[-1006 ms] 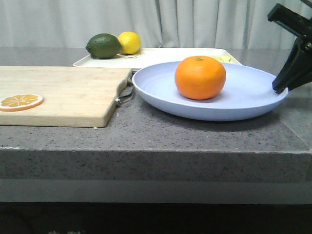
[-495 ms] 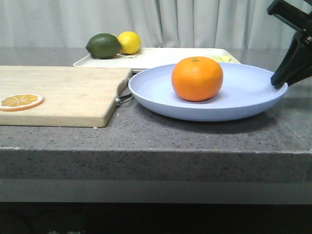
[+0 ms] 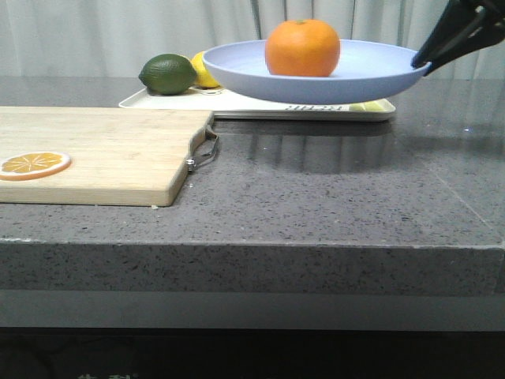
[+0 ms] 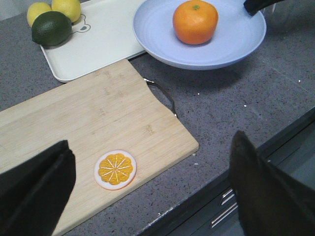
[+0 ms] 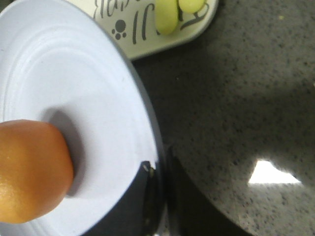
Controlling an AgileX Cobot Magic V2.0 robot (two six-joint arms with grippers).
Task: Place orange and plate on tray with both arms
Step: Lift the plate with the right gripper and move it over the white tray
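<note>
My right black gripper is clamped on the right rim of the wide pale lavender-blue plate, held off the grey counter over the cream-white rectangular tray's front edge — the round bright orange sits mid-plate — my left gripper gapes, holding nothing.
</note>
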